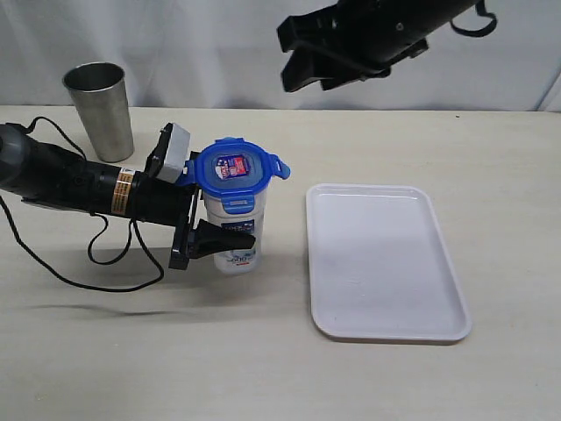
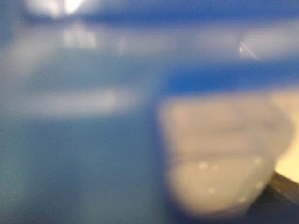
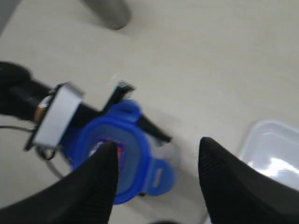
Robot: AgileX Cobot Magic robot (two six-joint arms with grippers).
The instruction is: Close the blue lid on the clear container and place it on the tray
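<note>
Nearest the exterior camera, a black cable [image 1: 53, 267] is looping across the table [image 1: 263, 368], and the tray [image 1: 386, 329] is lying flat on the right. Just behind that, the left gripper [image 1: 215, 206] is reaching in from the left and clamping the container [image 1: 238, 256] by its sides. Only the near finger is showing, pressing on the front wall; the far finger is hiding behind the container. The container is standing upright, its base apparently on the table, left of the tray and clear of it.

The lid [image 1: 235, 168] is sitting on top. Its front flap is hanging down and its right and far flaps are sticking out. The left flap is hiding behind the wrist hardware.

The left wrist view is giving almost nothing, just blue and pale blur pressed against the lens.

Farther back, a cup [image 1: 101, 110] is standing at the left, well apart from the container.

Overhead, the right gripper [image 1: 294, 60] is hovering with its jaws about half open, gripping nothing. Its arm is running off the top edge. Its own camera is looking down between blurred black fingers [image 3: 100, 182] at the lid.
</note>
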